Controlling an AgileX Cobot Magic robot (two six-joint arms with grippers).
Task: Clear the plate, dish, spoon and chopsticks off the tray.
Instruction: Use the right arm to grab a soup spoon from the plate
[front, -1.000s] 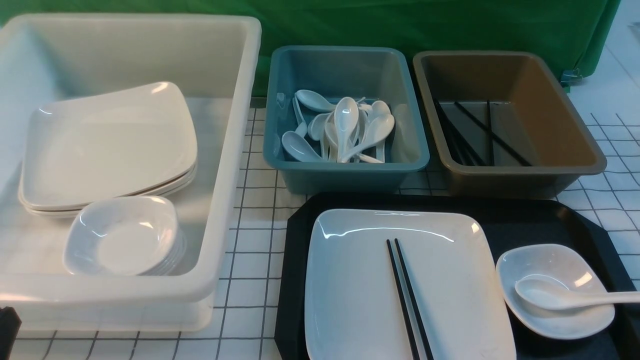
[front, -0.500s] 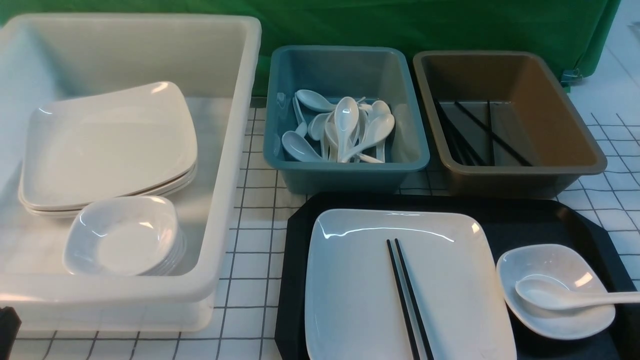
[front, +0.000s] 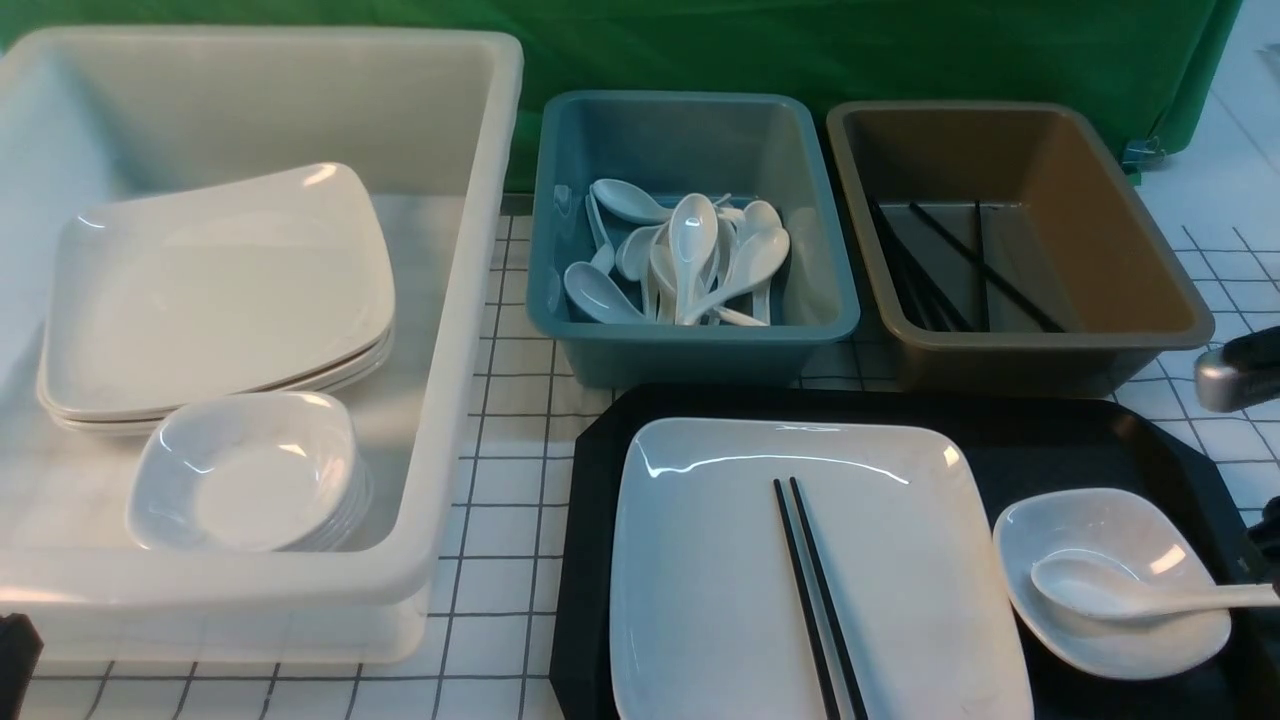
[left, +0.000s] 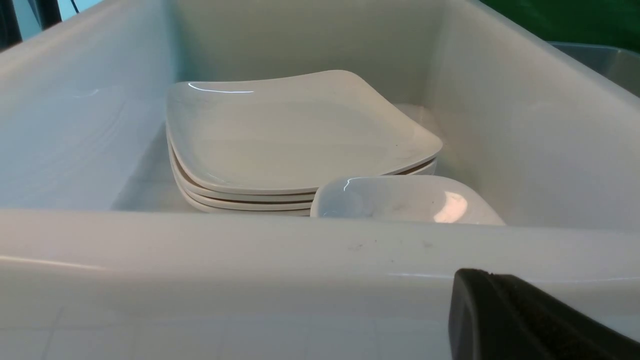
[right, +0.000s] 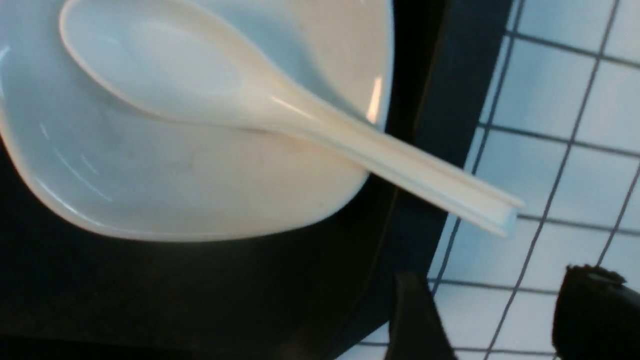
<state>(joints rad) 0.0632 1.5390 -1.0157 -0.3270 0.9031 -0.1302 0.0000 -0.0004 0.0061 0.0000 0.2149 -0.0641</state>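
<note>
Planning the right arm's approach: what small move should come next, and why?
Probably ease the open right gripper forward until its fingers straddle the glossy white soup spoon's handle end. That handle juts past the small white bowl-like dish and the black plastic tray's rim, just ahead of the fingers.

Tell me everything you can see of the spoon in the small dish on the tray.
The spoon is glossy white, ceramic or melamine by its look, with a deep oval bowl and a straight grooved handle. It lies bowl-up in the dish, handle resting across the dish's rim and reaching past the right edge of the tray over the checked cloth. Only the dish touches it; the right gripper is near the handle end, jaws open.
</note>
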